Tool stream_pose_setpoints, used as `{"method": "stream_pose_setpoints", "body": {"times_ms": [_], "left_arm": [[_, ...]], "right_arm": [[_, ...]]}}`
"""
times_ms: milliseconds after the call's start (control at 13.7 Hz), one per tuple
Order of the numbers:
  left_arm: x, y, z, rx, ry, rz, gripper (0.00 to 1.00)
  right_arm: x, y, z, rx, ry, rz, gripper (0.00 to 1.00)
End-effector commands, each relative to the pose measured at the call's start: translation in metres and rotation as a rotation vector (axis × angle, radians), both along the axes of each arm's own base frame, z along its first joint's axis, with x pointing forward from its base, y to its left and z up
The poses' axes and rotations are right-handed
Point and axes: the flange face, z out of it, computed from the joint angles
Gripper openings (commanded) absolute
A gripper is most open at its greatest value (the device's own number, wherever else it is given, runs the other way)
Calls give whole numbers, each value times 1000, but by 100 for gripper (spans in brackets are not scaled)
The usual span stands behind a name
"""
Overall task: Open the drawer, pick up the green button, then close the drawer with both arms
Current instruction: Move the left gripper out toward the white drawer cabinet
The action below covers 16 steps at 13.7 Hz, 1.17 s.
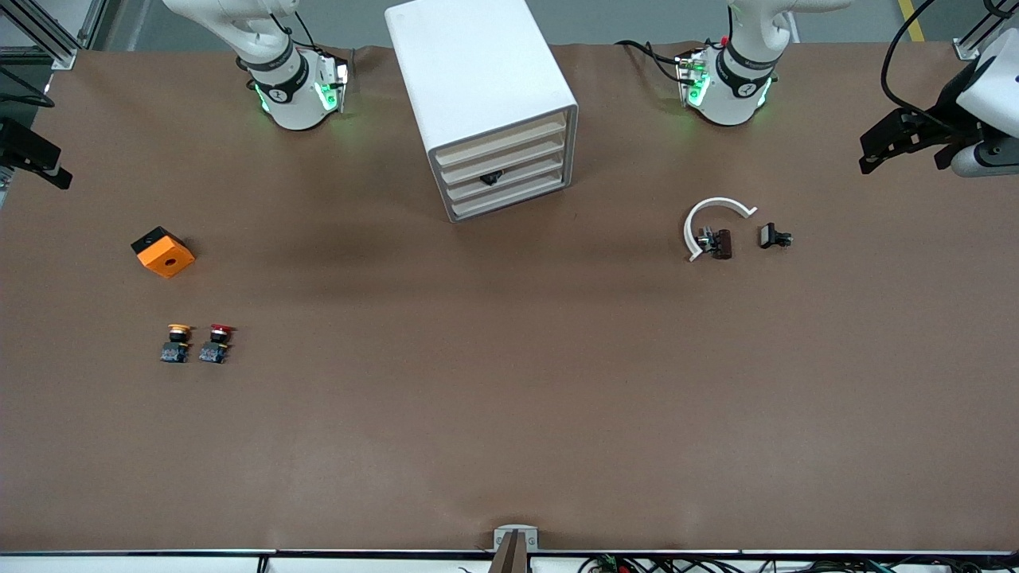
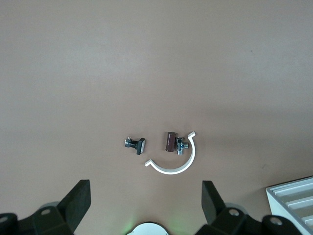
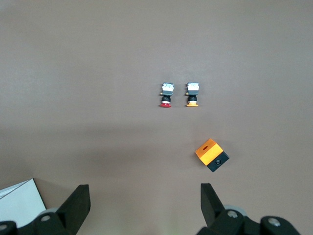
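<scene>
The white cabinet [image 1: 486, 87] stands at the robots' side of the table, midway between the two bases. All four cream-fronted drawers are shut. The third drawer from the top [image 1: 517, 177] bears a small black knob [image 1: 491, 178]. The green-capped button is out of view. My left gripper [image 1: 876, 151] hangs open and empty above the table edge at the left arm's end; in the left wrist view [image 2: 145, 205] its jaws stand wide apart. My right gripper [image 1: 44, 163] hangs open and empty at the right arm's end, and its jaws also stand wide in the right wrist view [image 3: 145, 205].
An orange-and-black box [image 1: 163, 251], a yellow-orange-capped button [image 1: 175, 342] and a red-capped button [image 1: 217, 342] lie toward the right arm's end. A white curved clip [image 1: 712, 219], a brown part [image 1: 722, 243] and a small black part [image 1: 774, 236] lie toward the left arm's end.
</scene>
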Motion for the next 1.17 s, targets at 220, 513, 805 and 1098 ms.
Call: {"method": "stream_pose_setpoints", "body": {"times_ms": [220, 513, 805, 1098], "left_arm": [[8, 1, 4, 20, 5, 0, 100], [40, -2, -25, 18, 63, -3, 100], [65, -39, -86, 27, 166, 53, 100], [79, -89, -153, 46, 277, 257, 100]], "right_arm": [[-9, 1, 3, -3, -5, -6, 100], [-9, 1, 3, -3, -5, -6, 100], [-9, 1, 3, -3, -5, -5, 100], [-9, 1, 2, -3, -3, -5, 100]]}}
